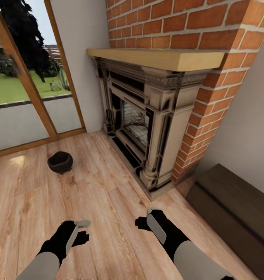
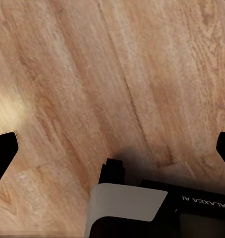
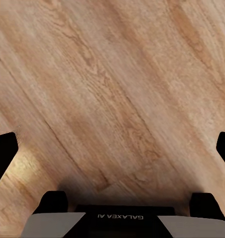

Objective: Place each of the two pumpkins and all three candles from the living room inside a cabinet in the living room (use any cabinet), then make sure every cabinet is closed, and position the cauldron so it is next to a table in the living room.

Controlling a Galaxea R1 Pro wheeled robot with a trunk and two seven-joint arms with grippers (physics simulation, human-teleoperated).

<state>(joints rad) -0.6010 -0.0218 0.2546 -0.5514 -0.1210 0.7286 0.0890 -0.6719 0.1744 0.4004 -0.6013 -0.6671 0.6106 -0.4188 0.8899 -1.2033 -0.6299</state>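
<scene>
From the head view, the cauldron (image 1: 60,162) sits on the wooden floor (image 1: 108,194) out in front of the brick fireplace (image 1: 147,124), toward the glass door (image 1: 27,93). The dark cabinet (image 1: 233,210) lies on the fireplace's other side. Both arms hang low, the left gripper (image 1: 79,229) and right gripper (image 1: 147,217) empty.

In the left wrist view, fingertips (image 2: 4,151) stand wide over bare planks.

The right wrist view shows fingertips (image 3: 4,148) equally wide, over floor.

Open wood floor (image 1: 108,202) ahead; fireplace (image 1: 147,128) blocks right, cauldron (image 1: 60,162) front-left, cabinet (image 1: 233,210) right.
</scene>
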